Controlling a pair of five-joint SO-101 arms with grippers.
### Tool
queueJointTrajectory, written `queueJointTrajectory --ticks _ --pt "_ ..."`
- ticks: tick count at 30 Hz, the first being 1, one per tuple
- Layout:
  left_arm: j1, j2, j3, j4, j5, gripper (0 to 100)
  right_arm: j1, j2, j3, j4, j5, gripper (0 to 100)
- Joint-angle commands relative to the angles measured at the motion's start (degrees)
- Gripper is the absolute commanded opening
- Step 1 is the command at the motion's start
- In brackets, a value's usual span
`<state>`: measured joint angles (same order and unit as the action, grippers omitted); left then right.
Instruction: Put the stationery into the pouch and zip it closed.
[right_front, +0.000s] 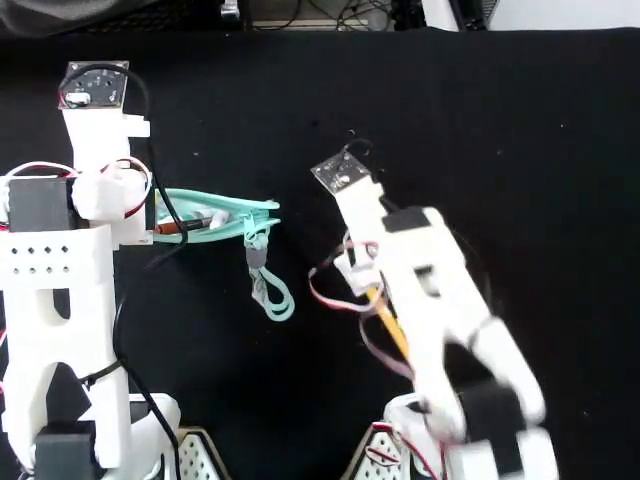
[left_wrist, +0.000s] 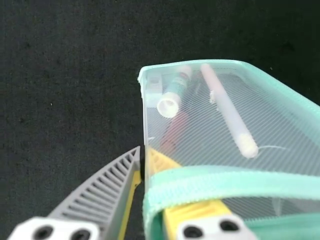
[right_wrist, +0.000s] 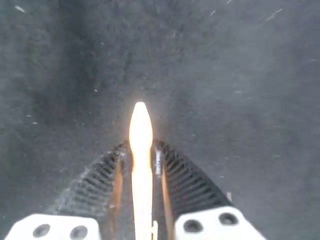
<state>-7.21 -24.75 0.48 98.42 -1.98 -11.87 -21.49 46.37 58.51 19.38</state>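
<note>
Right end effector (right_wrist: 141, 150) closed on yellow pencil (right_wrist: 141, 125). Mesh pouch (right_front: 230, 212) lay at 10 o'clock from it, long axis 9–3. Left end effector (left_wrist: 144, 165) clamped pouch's 9 o'clock end. Its zip pull (right_front: 257, 243) sat nearer right arm (right_front: 430, 290).

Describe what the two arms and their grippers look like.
Both arms are white plastic with black motor blocks. The left arm carries red-and-white wires and a black cable; the right arm trails looped red and white wires. Each wrist bears a small camera board. The left gripper has grey and the right gripper black ribbed, tapering fingers on white screw-holed bases.
</note>
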Motion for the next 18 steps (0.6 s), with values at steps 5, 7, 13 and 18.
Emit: queueJointTrajectory --ticks 5,7,13,18 --pt "0.13 0.09 0.13 -0.62 -0.53 3 -1.23 -40.92 2.77 0.35 0.09 1.2" --pt "0.13 0.09 0.13 -0.62 -0.53 3 -3.96 -48.75 0.22 2.11 -1.14 1.2" --pt "0.04 0.09 0.13 -0.62 -0.53 3 -19.6 -61.14 -10.07 -1.58 -9.93 1.2" --pt "0.04 0.09 0.13 -0.62 -0.53 3 -32.79 -61.23 -8.92 -18.02 -10.9 1.2"
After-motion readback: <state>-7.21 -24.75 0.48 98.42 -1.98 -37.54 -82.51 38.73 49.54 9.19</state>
